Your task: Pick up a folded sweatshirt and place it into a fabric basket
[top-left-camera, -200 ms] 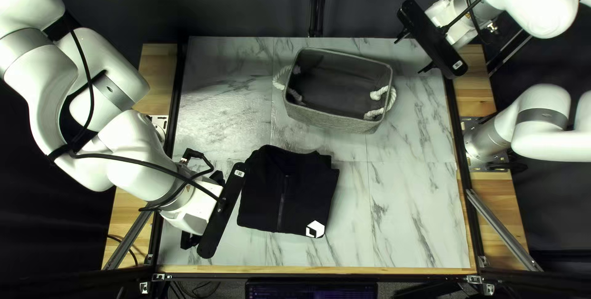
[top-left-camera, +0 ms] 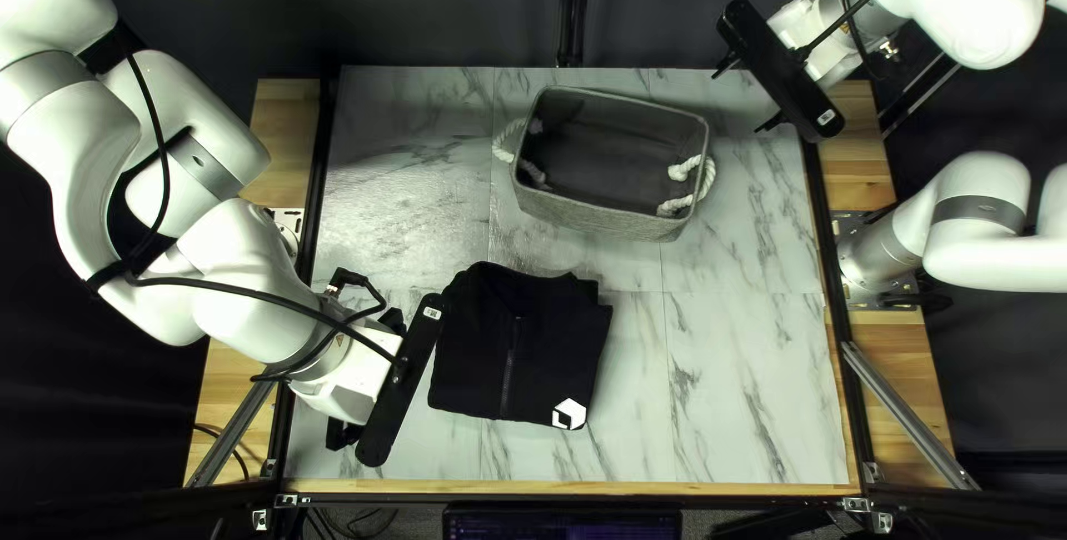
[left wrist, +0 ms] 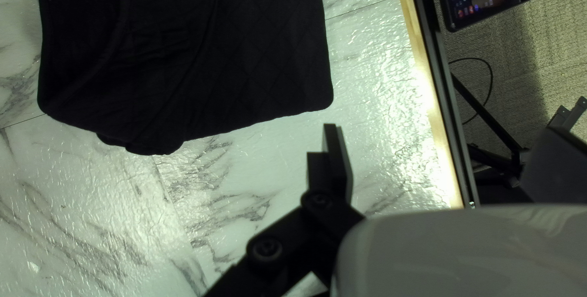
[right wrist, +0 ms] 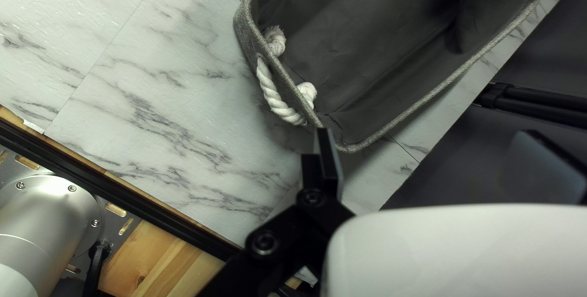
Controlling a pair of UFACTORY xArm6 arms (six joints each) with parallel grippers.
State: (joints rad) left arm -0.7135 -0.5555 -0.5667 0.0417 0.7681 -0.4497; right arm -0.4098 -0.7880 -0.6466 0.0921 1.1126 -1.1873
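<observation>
The black sweatshirt (top-left-camera: 517, 351) lies folded flat on the bench (top-left-camera: 734, 385), a little left of the middle and towards the near edge, with its zip (top-left-camera: 509, 368) facing up. The grey fabric basket (top-left-camera: 600, 220) stands upright by the far edge, its inside showing nothing put in.

The left tool (left wrist: 441, 132) has its fingers spread with no cloth between them, beside the garment's left side. The right tool (top-left-camera: 741, 98) is spread too, near the far right corner, just beside the basket.

I'd judge the sweatshirt soft, limp and fairly light, nothing to break, but the layers may slide over each other and the fold could open. Best hold is the left side, well in from the edge, with one finger under the whole stack and the other on top; pinching only the top layer would likely unfold it. A second hold on the opposite side would help stop it sagging on the basket's rim.

The one clear marking is a white six-sided emblem (top-left-camera: 569, 415) at the near right corner of the sweatshirt; I can make out no lettering in it.
</observation>
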